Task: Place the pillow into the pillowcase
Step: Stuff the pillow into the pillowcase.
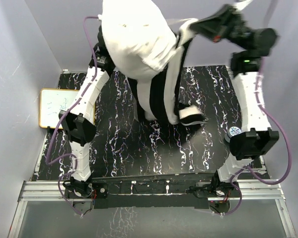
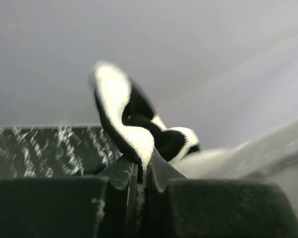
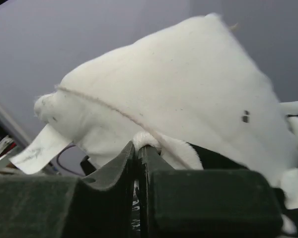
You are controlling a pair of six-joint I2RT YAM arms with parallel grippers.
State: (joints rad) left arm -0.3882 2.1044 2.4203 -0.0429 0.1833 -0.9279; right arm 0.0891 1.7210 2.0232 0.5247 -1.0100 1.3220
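Observation:
The plain white pillow (image 1: 136, 37) hangs high over the back of the table, its lower part inside the black-and-white striped pillowcase (image 1: 161, 94), which droops to the tabletop. My right gripper (image 1: 191, 26) is at the pillow's right side. In the right wrist view the right gripper (image 3: 137, 148) is shut on the pillowcase's fuzzy edge (image 3: 198, 153), right under the pillow (image 3: 179, 84). My left gripper (image 2: 139, 171) is shut on a striped fold of the pillowcase (image 2: 121, 114). The pillow hides the left gripper in the top view.
A small whiteboard (image 1: 54, 106) lies at the left edge of the black marbled table (image 1: 139, 148). Grey walls close in on both sides. A white label (image 3: 37, 151) hangs from the pillow's corner. Both arms reach up from the near edge.

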